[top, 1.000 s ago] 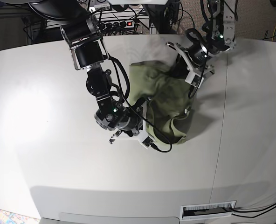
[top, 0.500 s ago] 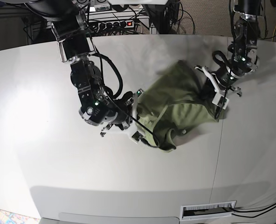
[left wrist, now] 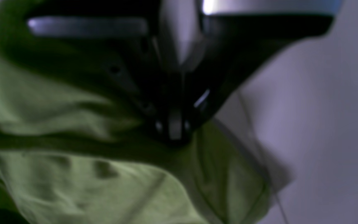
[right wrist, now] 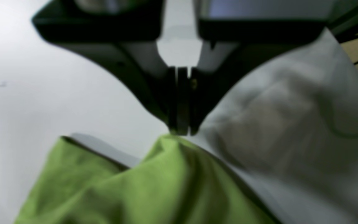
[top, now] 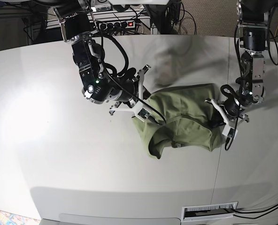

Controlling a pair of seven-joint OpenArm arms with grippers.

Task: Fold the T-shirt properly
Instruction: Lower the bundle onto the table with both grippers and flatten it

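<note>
base high, looking down; wrist views close behind each gripper, sharing t-shirt (top: 183, 117).

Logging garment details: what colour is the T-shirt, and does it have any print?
Plain sage-green soft knit T-shirt, no print visible; clearest in the base view.

Both arms reached down from the far side of the table. The right arm, on the left of the base view, bent at the elbow and angled inward, its wrist tilted low. The right gripper (right wrist: 180, 132) had its jaws pressed flat together, pinching a fold of the T-shirt (top: 186, 117) at the tips. The left arm hung almost straight down on the opposite side, its wrist turned inward. The left gripper (left wrist: 174, 137) was likewise clamped, its jaws nipping an edge of the cloth; that wrist view was blurred.
</note>
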